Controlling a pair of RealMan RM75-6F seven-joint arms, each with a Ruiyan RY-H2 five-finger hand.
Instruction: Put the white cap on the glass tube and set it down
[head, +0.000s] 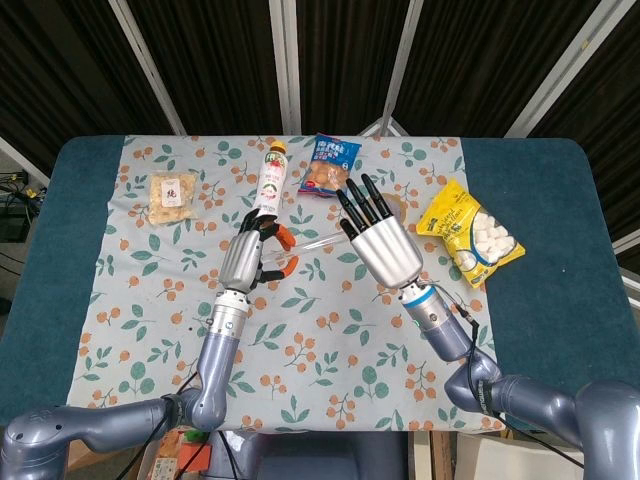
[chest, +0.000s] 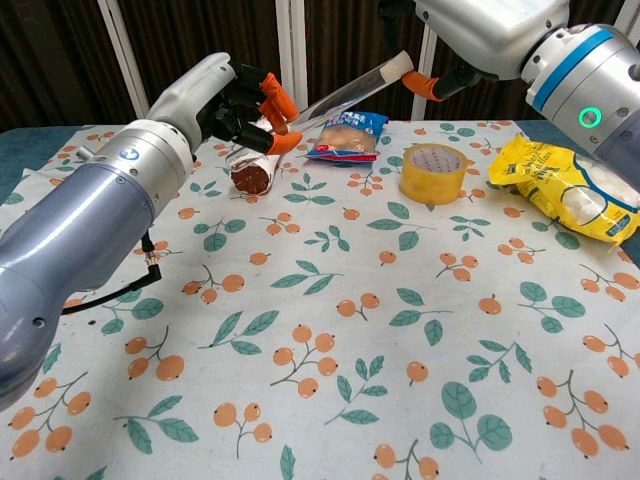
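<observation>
- Currently the glass tube is held in the air above the table, slanting upward from the left hand toward the right hand.
- Left hand: its orange-tipped fingers are closed around the lower end of the tube. This hand carries the tube.
- Right hand: in the chest view an orange fingertip sits just beside the upper end of the tube. From above, the fingers appear extended and side by side over that end. Whether they pinch anything cannot be told.
- White cap: a pale cap shape is visible at the upper end of the tube, touching or just beside the right fingertip. It appears to be on the tube mouth, but whether it is fully seated cannot be confirmed.
- Judged progress: the capping step looks at or near completion.
- Remaining: confirm the cap is pressed home, withdraw the right hand, then lower the tube onto the floral cloth.
- Beyond the left hand lie a drink bottle and a snack bag; a tape roll sits below the right hand. Select a bare area for placement.
</observation>
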